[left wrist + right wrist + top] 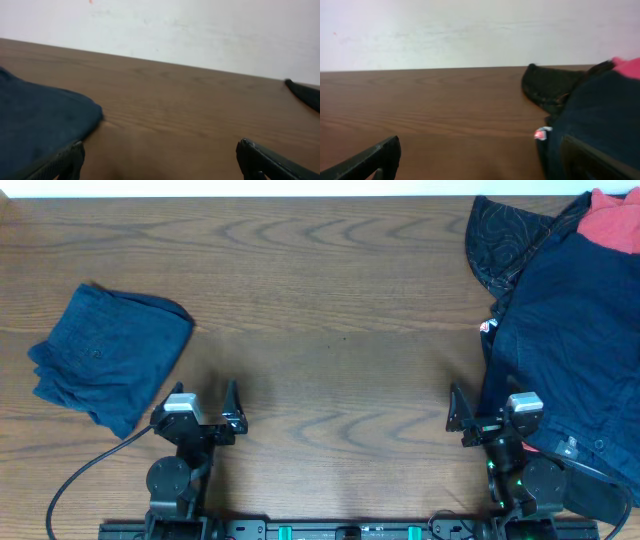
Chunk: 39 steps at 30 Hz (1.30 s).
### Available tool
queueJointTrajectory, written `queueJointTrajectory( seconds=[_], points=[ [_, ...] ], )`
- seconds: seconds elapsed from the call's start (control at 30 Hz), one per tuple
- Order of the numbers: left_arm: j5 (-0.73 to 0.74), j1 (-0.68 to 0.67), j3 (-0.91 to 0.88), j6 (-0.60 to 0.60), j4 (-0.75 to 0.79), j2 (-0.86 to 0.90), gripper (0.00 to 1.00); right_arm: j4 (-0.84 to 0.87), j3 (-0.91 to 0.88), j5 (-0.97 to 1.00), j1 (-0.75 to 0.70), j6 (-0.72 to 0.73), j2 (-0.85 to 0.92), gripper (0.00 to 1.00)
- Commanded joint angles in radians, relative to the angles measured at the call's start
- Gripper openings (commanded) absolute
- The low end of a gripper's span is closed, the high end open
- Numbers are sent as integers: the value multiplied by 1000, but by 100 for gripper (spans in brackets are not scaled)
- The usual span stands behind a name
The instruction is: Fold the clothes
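A folded dark navy garment [110, 358] lies at the left of the table; it also shows in the left wrist view [40, 125]. A pile of clothes sits at the right: a large navy garment [570, 330], a black thin-patterned garment [500, 235] and a coral-red T-shirt [612, 220] at the far corner. The pile shows in the right wrist view: the navy garment [600, 120], the black one [550, 87] and the red one [630, 66]. My left gripper [200, 412] is open and empty, right of the folded piece. My right gripper [492, 412] is open and empty at the navy pile's left edge.
The wooden table [330, 310] stretches between the folded piece and the pile. A white and red label [487, 326] sticks out at the pile's left edge. A black cable [80, 475] runs from the left arm to the front edge.
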Motion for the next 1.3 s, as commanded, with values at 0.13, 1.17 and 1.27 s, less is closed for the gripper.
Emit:
queueJointTrajectory(
  seconds=[0.13,1.17,1.27],
  points=[
    [92,2,150,-22,-84,154,98,-90,109,47,12,64,114,99],
    [144,1,735,-25,-518,1186,98,14,796,182,-211,31,1646,70],
    [144,1,735,-25,-518,1186,98,24,796,194,-211,31,1675,48]
  ],
)
